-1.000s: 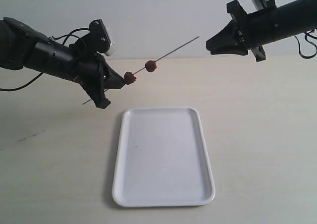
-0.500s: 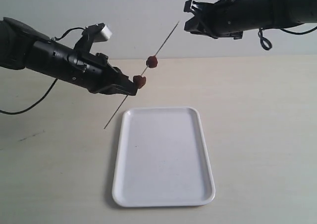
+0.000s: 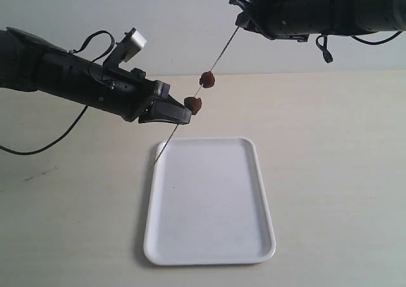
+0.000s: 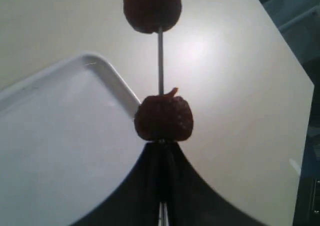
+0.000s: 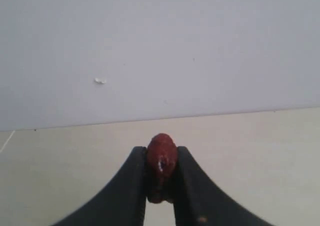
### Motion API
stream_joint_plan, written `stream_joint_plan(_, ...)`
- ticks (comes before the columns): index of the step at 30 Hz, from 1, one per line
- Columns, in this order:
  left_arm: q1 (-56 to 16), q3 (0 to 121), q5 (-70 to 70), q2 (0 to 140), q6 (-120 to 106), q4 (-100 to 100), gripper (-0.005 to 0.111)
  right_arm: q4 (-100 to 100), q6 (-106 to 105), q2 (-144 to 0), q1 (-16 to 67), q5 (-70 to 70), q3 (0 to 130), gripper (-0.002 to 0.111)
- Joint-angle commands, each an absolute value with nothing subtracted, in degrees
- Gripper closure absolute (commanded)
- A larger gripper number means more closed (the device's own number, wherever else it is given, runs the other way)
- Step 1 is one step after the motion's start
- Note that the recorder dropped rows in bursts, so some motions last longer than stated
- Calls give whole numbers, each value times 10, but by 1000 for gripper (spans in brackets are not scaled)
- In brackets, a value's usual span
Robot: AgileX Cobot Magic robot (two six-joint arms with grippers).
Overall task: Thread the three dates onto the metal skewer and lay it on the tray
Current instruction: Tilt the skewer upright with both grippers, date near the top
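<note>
My left gripper is shut on the metal skewer, which slants up to the right above the tray's far left corner. Two dates sit on the skewer: one right against the left fingertips, the other a little higher. In the left wrist view the near date touches the left gripper, with the far date further along the skewer. My right gripper is at the skewer's upper tip. The right wrist view shows my right gripper shut on the third date. The white tray lies flat and bare.
The tray rests on a beige table in front of a pale wall. A black cable trails from the left arm over the table's left side. Another cable hangs below the right arm.
The left gripper has carried the skewer rightward and tilted it steeper. The right gripper has moved left and now meets the skewer's upper tip.
</note>
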State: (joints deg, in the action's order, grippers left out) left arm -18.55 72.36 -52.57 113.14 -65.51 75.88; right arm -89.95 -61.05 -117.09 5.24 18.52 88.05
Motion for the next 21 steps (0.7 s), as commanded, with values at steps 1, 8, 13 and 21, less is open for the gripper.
stream_joint_plan(1, -202, 728, -541, 1135, -655, 779, 107, -914, -618, -1167, 53, 185, 884, 96)
stream_joint_plan(8, -219, 728, -554, 1135, -655, 784, 107, -914, -616, -1167, 53, 185, 884, 96)
stream_joint_plan(13, -219, 728, -519, 1135, -639, 789, 107, -914, -616, -1167, 53, 186, 884, 96)
stream_joint_plan(21, -219, 728, -515, 1135, -640, 831, 107, -914, -616, -1167, 53, 186, 884, 96)
